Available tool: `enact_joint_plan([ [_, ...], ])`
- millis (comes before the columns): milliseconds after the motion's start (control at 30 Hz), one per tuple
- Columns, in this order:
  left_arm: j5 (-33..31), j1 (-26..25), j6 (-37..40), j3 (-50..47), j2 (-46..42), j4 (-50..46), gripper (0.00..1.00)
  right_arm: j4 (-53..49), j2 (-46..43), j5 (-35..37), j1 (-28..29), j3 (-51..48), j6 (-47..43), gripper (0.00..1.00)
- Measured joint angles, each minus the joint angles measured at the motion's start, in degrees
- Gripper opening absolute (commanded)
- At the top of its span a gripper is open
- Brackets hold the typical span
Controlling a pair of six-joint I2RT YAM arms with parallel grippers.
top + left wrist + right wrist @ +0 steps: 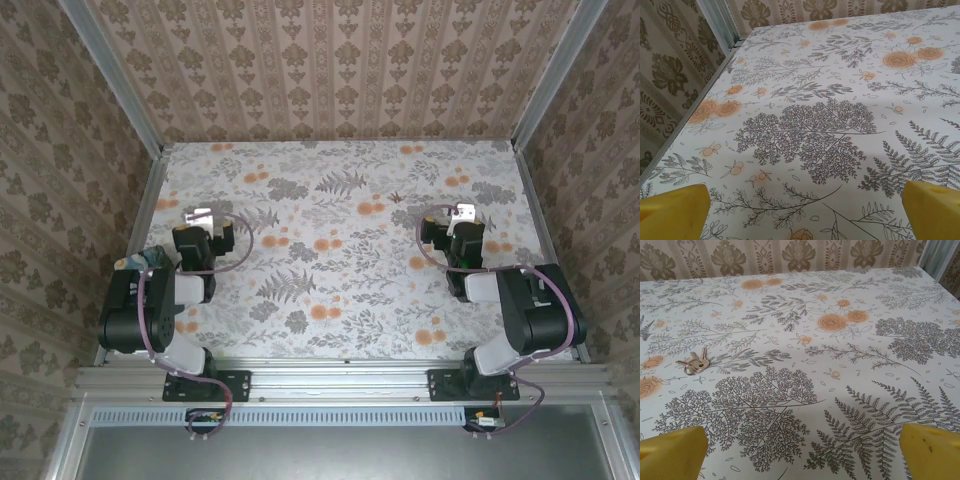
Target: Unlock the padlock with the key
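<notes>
I had both hands released, jaws spread wide and grasping nothing: the left gripper [203, 216] over the table's [340, 290] left side, the right gripper [462, 212] over its right. The key [695, 363], in a small bunch, lay flat ahead-left of the right gripper, apart from it.

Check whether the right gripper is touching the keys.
Apart. The right wrist view shows the keys lying on the table far ahead of the open right gripper, with bare cloth between them.
</notes>
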Motion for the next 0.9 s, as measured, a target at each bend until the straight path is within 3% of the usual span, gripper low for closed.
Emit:
enact_joint_plan([
  [900,2.62,0.66,-0.17,0.00,0.00,-0.04,1.00,0.00,0.00,0.15,0.00,0.00,0.00,1.00],
])
